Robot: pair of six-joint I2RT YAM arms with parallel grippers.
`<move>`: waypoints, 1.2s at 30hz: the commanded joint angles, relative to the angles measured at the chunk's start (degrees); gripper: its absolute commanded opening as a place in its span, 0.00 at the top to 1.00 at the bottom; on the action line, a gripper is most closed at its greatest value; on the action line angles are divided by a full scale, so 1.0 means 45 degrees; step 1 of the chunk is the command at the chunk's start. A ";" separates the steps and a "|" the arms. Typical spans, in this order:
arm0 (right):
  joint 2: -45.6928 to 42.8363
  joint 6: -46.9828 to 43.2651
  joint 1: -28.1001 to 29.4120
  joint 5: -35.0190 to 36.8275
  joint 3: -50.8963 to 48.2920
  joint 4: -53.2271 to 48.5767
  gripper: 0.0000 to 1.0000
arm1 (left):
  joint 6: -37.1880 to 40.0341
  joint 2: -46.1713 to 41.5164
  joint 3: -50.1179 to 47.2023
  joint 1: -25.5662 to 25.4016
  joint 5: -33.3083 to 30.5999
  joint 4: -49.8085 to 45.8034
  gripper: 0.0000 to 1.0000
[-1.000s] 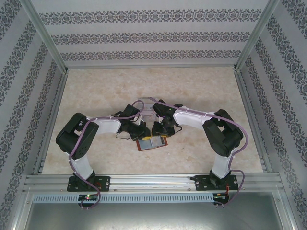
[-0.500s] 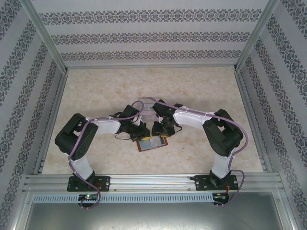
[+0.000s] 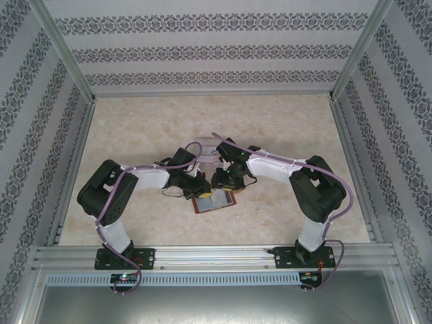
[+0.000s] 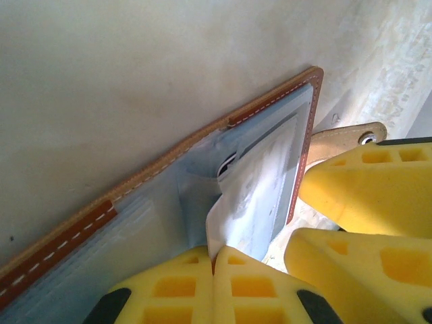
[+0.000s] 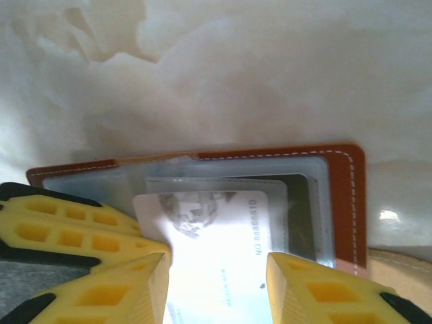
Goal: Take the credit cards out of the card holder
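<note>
Currently the card holder (image 3: 214, 202) is lying open and flat on the marble-patterned table (image 3: 135, 128), near its middle and a little toward the near edge, with both arms reaching in over it. The left gripper (image 4: 214, 273) is reaching in from the table's left side, its yellow jaws clenched tight on the corner of a pale credit card (image 5: 216, 223) that is sticking partway out of a grey-blue inner pocket (image 4: 266, 135). The right gripper (image 5: 216, 262) is hovering over the same card with its jaws standing apart, one finger at each side; whether they are touching the card I cannot tell. A faint grey emblem is showing on the card's face. Beside it a line of small print is reading roughly as "NO" followed by digits with a run of eights, too soft to give exactly. The holder's closing tab (image 4: 344, 137) is poking out past the stitched brown edge, just beside the right gripper's fingers. A clear plastic tray (image 3: 204, 150) is sitting just beyond the grippers, toward the far edge.
</note>
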 commanded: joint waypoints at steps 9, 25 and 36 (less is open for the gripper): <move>0.1064 -0.0252 -0.0146 0.0633 0.0097 -0.0560 0.57 | -0.0195 0.0136 -0.0164 0.0160 -0.0117 0.0026 0.92; 0.1071 -0.0305 -0.0118 0.0663 -0.0140 -0.0663 0.57 | -0.0291 -0.0244 -0.0344 0.0205 -0.0322 0.0166 0.90; 0.1003 -0.0306 -0.0100 0.0629 -0.0198 -0.0671 0.57 | -0.0438 -0.0358 -0.0523 0.0237 -0.0347 0.0438 0.96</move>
